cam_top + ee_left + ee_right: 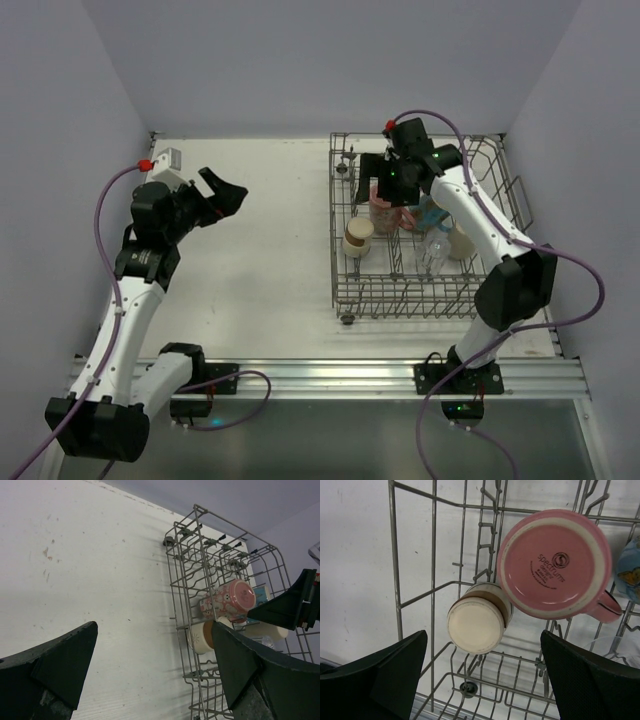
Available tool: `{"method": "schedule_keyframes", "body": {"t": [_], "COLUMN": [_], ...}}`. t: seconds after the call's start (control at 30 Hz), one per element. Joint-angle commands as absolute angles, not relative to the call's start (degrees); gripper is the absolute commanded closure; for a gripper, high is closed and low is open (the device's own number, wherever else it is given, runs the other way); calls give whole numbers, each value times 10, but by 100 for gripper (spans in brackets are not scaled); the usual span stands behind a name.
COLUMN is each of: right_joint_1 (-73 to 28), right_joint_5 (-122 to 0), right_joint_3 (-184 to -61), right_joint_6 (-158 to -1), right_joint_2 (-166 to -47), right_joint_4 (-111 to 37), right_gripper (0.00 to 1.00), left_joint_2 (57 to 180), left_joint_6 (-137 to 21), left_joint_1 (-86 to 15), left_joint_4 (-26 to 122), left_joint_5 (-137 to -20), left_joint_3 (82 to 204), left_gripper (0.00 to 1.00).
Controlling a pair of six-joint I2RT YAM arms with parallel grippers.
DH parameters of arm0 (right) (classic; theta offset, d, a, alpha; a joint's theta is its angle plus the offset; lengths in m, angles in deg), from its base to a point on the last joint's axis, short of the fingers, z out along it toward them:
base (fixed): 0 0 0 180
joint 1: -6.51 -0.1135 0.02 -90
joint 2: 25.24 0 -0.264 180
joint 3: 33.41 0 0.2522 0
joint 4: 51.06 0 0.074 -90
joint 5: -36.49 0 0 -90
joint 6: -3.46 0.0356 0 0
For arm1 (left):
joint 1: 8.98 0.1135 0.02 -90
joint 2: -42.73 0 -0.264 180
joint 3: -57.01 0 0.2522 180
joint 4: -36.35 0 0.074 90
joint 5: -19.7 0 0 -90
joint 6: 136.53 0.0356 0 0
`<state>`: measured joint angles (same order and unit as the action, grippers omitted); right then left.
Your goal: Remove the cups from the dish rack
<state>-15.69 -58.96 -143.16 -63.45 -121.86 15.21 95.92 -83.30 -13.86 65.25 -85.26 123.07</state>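
The grey wire dish rack (345, 285) stands on the right of the table. In it are a tan cup with a cream rim (357, 237), a pink patterned mug (384, 212), a blue patterned mug (431, 213), a clear glass tumbler (436, 251) and a plain beige cup (462, 242). My right gripper (384, 190) is open and empty, hovering over the rack. In the right wrist view it (485, 680) sits above the upside-down tan cup (475, 625) and pink mug (552, 562). My left gripper (224, 196) is open and empty above the table, left of the rack.
The left wrist view shows the rack (186, 580) from the side with the pink mug (230, 600), tan cup (200, 637) and beige cup (272, 630). White tabletop (260, 270) lies between the arms. Grey walls close the back and sides.
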Motion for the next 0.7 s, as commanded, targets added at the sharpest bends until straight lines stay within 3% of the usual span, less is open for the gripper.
{"method": "schedule_keyframes", "body": {"t": [0.0, 0.67], "right_joint_1": [-178, -222], "right_joint_5": [-579, -524], "right_joint_3": [-1458, -1409], "right_joint_6": [-630, -621], "right_joint_2": [-1229, -1269], "right_joint_4": [160, 146], "right_gripper": [4, 3], "left_joint_2": [964, 972], "left_joint_6": [-819, -815], "left_joint_1": [-135, -135], "left_joint_4": [654, 653], "left_joint_5": [-867, -879], "left_joint_3": [1249, 1242], "left_gripper": [0, 0]}}
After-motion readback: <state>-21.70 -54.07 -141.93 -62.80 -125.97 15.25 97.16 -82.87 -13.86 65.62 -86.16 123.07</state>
